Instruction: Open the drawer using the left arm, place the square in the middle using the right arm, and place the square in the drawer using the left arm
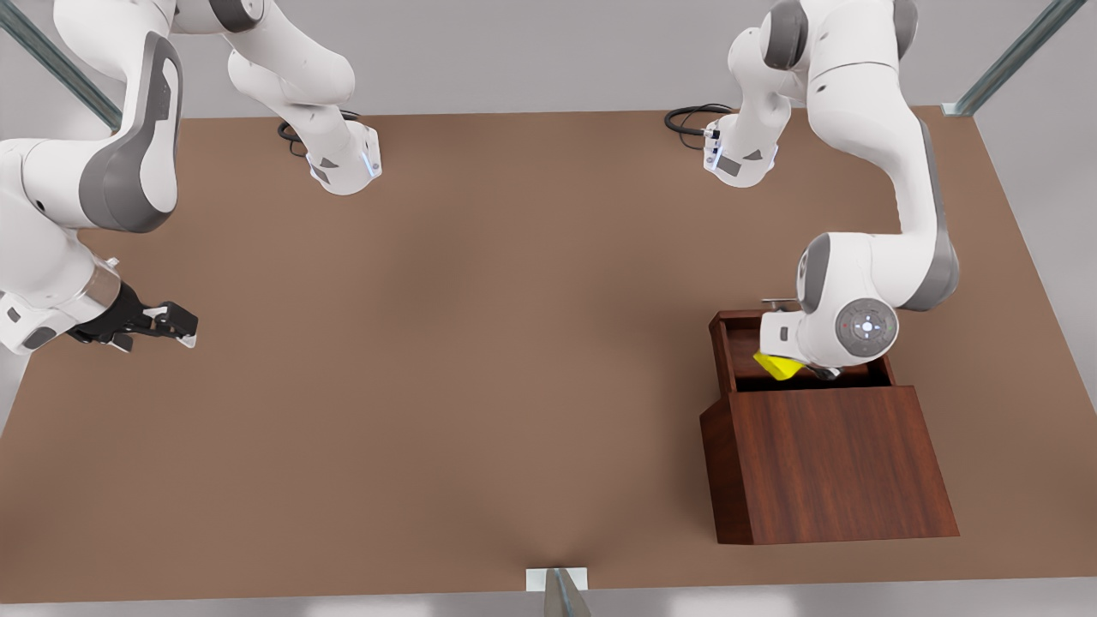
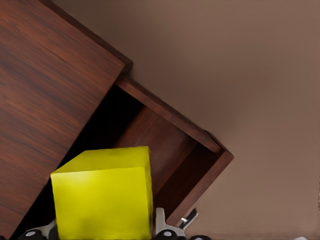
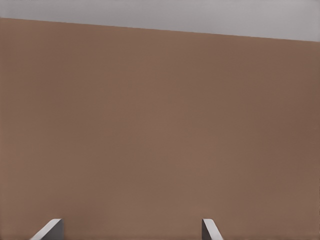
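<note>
The drawer (image 1: pixel 727 343) stands pulled out from the top of the wedge-shaped wooden cabinet (image 1: pixel 831 463), at the front view's right. Its silver handle (image 1: pixel 776 301) peeks out beside the wrist. My left gripper (image 1: pixel 784 367) hangs over the open drawer (image 2: pixel 170 150), shut on the yellow square (image 1: pixel 778 366), which is tilted. In the left wrist view the square (image 2: pixel 102 197) sits between the fingers, above the drawer's dark inside. At the front view's left, my right gripper (image 1: pixel 184 330) waits open just over the table, its fingertips (image 3: pixel 50 229) wide apart with nothing between them. The middle of the tabletop (image 1: pixel 514 343) is plain brown.
Both arm bases (image 1: pixel 343 163) stand at the table's far edge, with cables beside them. Metal frame posts (image 1: pixel 561 591) rise at the near edge and the far corners. The cabinet (image 2: pixel 45 100) sits close to the near right part of the table.
</note>
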`<state>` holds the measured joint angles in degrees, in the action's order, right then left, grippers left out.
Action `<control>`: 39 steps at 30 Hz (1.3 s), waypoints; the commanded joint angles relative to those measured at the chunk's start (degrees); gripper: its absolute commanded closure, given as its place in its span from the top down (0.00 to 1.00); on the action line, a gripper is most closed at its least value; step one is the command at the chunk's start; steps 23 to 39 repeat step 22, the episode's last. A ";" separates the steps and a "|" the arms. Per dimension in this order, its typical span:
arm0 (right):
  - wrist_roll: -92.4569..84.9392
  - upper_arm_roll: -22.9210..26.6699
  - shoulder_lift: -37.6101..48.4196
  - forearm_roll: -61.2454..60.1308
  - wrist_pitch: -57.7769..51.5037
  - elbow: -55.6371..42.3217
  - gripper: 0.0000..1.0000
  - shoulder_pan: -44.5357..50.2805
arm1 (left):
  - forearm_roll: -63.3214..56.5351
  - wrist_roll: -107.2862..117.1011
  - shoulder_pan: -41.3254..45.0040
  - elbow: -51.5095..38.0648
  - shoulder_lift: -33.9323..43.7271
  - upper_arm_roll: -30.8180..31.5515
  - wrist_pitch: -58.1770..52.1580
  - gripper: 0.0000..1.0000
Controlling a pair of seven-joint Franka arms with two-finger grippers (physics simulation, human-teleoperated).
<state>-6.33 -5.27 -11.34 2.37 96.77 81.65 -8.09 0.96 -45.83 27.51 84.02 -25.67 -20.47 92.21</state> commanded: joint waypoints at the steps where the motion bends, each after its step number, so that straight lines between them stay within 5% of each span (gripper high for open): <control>1: 0.00 0.00 0.00 0.00 0.00 0.00 1.00 0.00 | 0.27 -0.05 0.00 0.00 0.00 0.00 -0.01 1.00; 5: 0.00 0.00 0.00 0.00 0.18 0.00 1.00 0.00 | 0.36 1.70 0.09 -0.18 0.00 -0.44 -0.45 1.00; 9: 0.00 0.00 0.18 0.00 0.09 -0.09 1.00 0.00 | 2.64 41.60 0.70 -3.95 1.94 0.00 -1.33 1.00; 12: 0.00 0.00 0.18 0.00 -0.09 -0.18 1.00 -0.09 | 2.38 51.10 0.10 -9.84 2.72 1.74 -1.33 1.00; 14: 0.00 0.00 0.27 0.00 -0.09 -0.88 1.00 0.00 | -5.78 54.35 -12.46 -9.76 4.92 19.21 -0.45 1.00; 17: 0.00 0.00 0.18 0.00 0.00 -0.88 1.00 0.00 | -8.52 54.62 -21.96 -8.97 7.74 29.87 -0.54 1.00; 39: 0.00 0.00 0.44 0.00 -0.44 -2.02 1.00 0.00 | -8.70 54.71 -22.76 -7.74 8.79 30.58 0.07 1.00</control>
